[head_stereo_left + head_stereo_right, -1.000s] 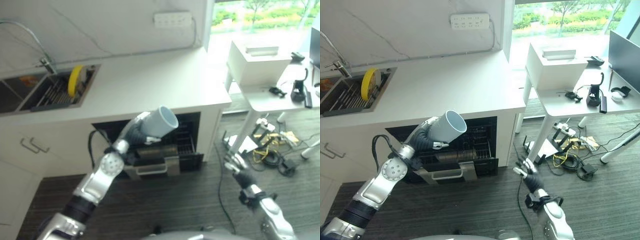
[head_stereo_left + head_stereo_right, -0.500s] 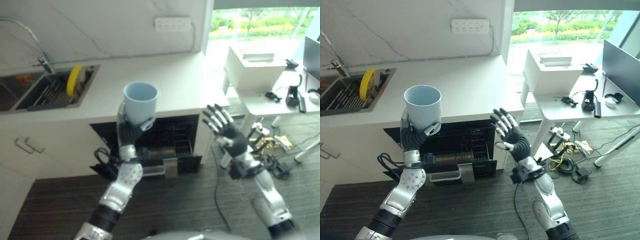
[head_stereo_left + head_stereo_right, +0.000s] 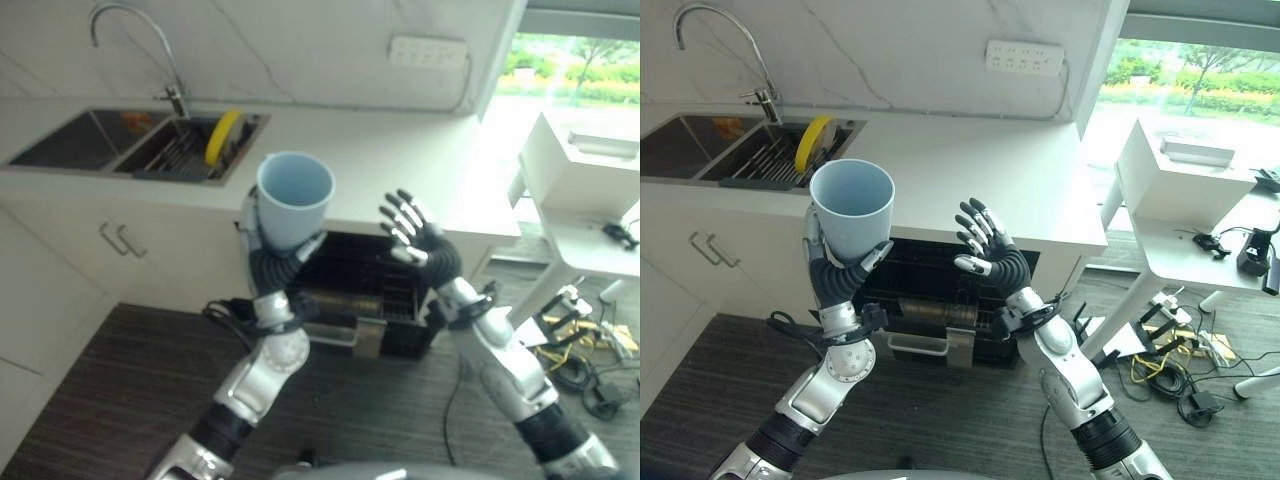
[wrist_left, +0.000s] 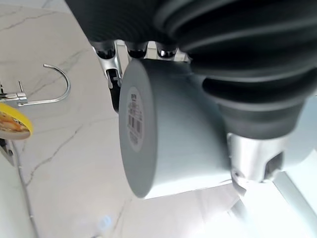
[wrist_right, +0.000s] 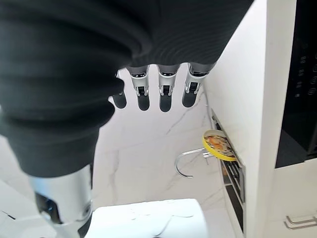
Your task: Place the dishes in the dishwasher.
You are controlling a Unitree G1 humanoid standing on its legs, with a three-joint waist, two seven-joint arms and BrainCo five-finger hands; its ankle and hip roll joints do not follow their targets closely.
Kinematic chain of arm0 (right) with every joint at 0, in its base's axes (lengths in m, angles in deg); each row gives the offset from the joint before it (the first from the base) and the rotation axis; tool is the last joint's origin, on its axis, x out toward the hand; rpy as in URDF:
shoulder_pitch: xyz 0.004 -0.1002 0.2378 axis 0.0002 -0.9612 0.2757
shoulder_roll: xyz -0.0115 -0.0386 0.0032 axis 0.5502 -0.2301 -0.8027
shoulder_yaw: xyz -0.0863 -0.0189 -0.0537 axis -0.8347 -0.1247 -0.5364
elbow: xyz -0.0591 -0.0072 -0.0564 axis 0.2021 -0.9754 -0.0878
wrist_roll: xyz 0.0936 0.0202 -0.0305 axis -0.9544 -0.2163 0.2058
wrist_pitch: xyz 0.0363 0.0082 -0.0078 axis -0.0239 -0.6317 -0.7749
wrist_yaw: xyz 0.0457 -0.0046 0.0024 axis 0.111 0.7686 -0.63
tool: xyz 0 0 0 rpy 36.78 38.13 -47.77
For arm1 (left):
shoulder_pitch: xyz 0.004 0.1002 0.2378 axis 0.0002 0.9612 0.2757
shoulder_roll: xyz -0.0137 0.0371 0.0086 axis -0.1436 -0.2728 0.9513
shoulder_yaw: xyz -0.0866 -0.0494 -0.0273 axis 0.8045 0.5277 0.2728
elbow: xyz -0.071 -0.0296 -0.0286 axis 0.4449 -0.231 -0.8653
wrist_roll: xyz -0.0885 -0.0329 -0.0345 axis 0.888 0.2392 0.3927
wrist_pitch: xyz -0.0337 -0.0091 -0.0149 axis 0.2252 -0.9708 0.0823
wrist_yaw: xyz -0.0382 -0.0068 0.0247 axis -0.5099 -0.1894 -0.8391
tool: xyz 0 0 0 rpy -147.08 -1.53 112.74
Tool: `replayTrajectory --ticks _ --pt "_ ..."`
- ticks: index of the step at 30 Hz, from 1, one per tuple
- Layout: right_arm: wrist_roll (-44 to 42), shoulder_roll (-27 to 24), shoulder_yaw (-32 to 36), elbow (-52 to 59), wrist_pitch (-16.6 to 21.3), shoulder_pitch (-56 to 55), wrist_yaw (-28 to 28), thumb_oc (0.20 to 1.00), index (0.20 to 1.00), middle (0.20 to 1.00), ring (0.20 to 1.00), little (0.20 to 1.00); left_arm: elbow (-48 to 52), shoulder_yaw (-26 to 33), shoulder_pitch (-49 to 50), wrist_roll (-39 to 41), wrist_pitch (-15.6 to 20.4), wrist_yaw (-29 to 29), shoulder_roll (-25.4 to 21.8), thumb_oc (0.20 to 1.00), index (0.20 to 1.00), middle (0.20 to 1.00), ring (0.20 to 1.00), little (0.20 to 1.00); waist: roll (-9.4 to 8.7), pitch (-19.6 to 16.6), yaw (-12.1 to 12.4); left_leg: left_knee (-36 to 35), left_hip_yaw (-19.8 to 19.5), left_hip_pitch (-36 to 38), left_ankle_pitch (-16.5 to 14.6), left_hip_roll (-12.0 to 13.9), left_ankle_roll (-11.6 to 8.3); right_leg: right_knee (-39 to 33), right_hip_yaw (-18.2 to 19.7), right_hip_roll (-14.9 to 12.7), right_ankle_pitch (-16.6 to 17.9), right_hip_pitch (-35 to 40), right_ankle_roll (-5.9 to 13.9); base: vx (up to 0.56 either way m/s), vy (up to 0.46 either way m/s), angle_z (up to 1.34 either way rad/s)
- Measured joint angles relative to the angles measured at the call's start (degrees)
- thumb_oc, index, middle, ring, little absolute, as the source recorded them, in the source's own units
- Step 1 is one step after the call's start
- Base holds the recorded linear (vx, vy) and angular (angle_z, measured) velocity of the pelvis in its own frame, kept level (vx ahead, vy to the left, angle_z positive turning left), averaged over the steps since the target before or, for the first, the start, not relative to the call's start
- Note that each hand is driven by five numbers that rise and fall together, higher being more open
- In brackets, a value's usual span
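Above the open dishwasher (image 3: 940, 300), the left hand (image 3: 840, 275) held a pale blue cup (image 3: 852, 208) upright, mouth up, with fingers and thumb curled round its lower wall. The left wrist view showed the cup's lower side against the palm, so the grip sat low and left the rim free. Raised well clear of the rack (image 3: 360, 290), the cup appeared to be presented for a handover or a turn before loading; that is a judgement.

To the right of the cup, the right hand (image 3: 988, 250) was raised with fingers spread and straight, holding nothing. It stood near the cup but apart from it, palm turned toward it, as though ready to receive or steady it.

Below both hands, the dishwasher drawer stood pulled out under the white counter (image 3: 980, 170), its dark rack exposed to take the cup from above.

At the far left, a yellow plate (image 3: 816, 155) stood on edge in the sink rack (image 3: 765, 165) beside the faucet (image 3: 715, 30), apparently awaiting loading. A white side table (image 3: 1200, 240) stood at the right.
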Motion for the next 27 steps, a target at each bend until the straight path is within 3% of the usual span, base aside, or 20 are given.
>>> replayTrajectory --ticks 6,27 --pt "1.1 0.3 -3.7 1.1 -1.1 5.1 1.0 1.0 1.0 1.0 1.0 1.0 0.0 -0.1 0.0 0.0 -0.8 -2.5 -0.3 0.2 0.2 0.2 0.2 0.2 0.0 0.1 0.4 0.0 -0.3 0.0 0.0 -0.2 0.0 -0.1 -0.2 -0.1 0.0 0.2 0.01 0.0 0.0 0.01" --pt "0.9 0.3 -4.0 1.1 -3.6 6.7 2.1 1.0 1.0 1.0 1.0 1.0 -1.6 -5.1 -0.2 -0.1 -0.4 -6.5 -1.3 0.2 0.2 0.2 0.2 0.2 0.02 1.8 0.4 0.0 -0.4 0.1 0.0 -0.6 0.04 -0.1 0.0 -0.6 0.0 0.2 0.08 0.0 0.0 0.0"
